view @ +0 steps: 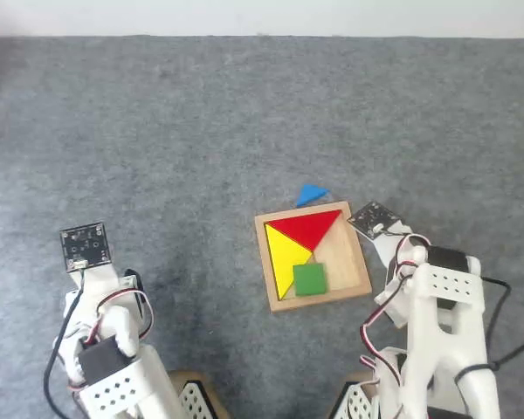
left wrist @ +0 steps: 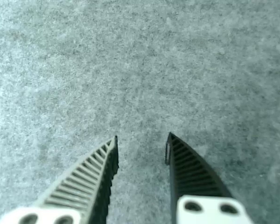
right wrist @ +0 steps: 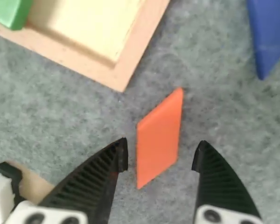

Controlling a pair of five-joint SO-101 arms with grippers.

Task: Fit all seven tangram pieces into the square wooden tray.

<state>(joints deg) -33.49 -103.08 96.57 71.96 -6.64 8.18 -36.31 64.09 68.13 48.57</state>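
Orange piece (right wrist: pixel 159 137): lay flat on the tabletop (right wrist: pixel 51 116), just outside a corner of the tray (right wrist: pixel 126 70), clear of its rim.
Right hand (right wrist: pixel 162 142): spread wide and empty, with its fingers (right wrist: pixel 107 172) flanking the orange piece's long edges.
Left hand (left wrist: pixel 142 136): wide and empty, well apart from the tray.
Nearer arm: the right, clearly.

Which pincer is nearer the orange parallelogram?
Right. The right pincer is open directly over the orange parallelogram; the left pincer is over grey mat, well away from it.

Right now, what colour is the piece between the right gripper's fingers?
Orange; the parallelogram shows best in the right wrist view.
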